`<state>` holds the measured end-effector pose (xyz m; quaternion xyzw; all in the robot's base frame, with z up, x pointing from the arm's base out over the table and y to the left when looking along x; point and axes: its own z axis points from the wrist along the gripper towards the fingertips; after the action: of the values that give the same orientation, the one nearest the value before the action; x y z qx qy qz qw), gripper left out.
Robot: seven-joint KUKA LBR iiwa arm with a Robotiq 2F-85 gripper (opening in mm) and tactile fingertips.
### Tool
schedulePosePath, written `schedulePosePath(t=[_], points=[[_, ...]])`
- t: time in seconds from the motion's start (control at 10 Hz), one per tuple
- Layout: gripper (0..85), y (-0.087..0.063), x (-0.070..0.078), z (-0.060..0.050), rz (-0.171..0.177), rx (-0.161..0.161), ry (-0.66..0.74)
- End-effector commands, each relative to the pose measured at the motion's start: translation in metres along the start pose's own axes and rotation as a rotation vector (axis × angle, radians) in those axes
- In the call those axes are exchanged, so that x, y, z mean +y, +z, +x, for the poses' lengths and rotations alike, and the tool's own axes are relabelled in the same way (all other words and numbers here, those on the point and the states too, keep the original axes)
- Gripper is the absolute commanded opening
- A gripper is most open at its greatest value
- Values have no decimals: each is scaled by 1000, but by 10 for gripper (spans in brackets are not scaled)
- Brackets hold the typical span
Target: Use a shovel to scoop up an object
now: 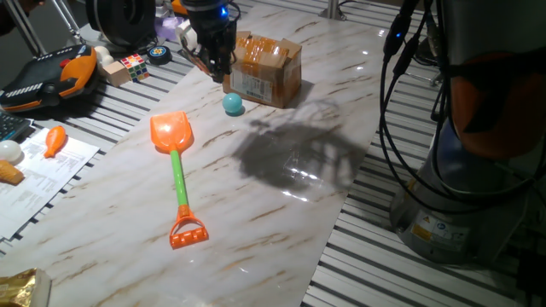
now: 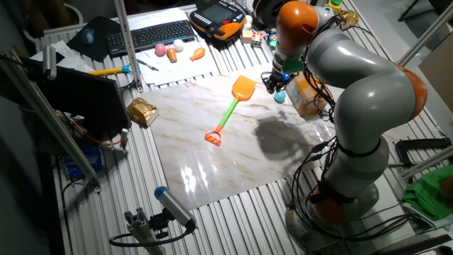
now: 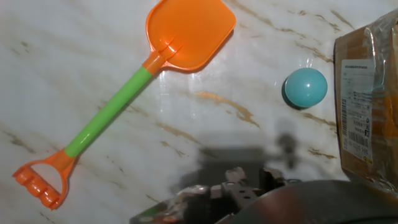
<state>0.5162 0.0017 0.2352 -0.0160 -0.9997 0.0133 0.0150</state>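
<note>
Here's the surface (image 1: 281, 230): a glossy, white marble-patterned sheet with brown veins, laid over ribbed metal slats. Flat on it lies the shovel (image 1: 177, 173), smooth plastic, with a broad orange blade (image 3: 189, 31) rounded at the corners, a thin green shaft (image 3: 109, 112) and an orange D-shaped grip (image 3: 42, 180) with little bumps along its bar. Blade points toward the far end of the sheet, grip toward the near edge.

The ball (image 1: 233, 104), small, teal and smooth, sits just beside the cardboard box (image 1: 267, 70), a brown carton under shiny film with a printed label; touching or a hair apart, I can't tell. It's apart from the blade, with bare marble between them.

The end effector (image 1: 219, 66) hangs above the far part of the sheet, up over the ball and box edge, off to the side of the blade, well away from the grip. It's holding nothing; how far its fingers are parted I can't make out, they're dark and blurred in the hand view.

Off the sheet: a puzzle cube (image 1: 134, 65), a toy carrot (image 1: 55, 140) on papers, an orange and black handheld controller (image 1: 51, 77). The box crowds the ball on one side.
</note>
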Motion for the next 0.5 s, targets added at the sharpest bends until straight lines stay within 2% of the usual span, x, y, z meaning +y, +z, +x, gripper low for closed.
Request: schedulePosePath(t=[0.0,0.4], points=[[7,0,0,0,0,0,0],[7,5,2,-4,-3,-2,8]])
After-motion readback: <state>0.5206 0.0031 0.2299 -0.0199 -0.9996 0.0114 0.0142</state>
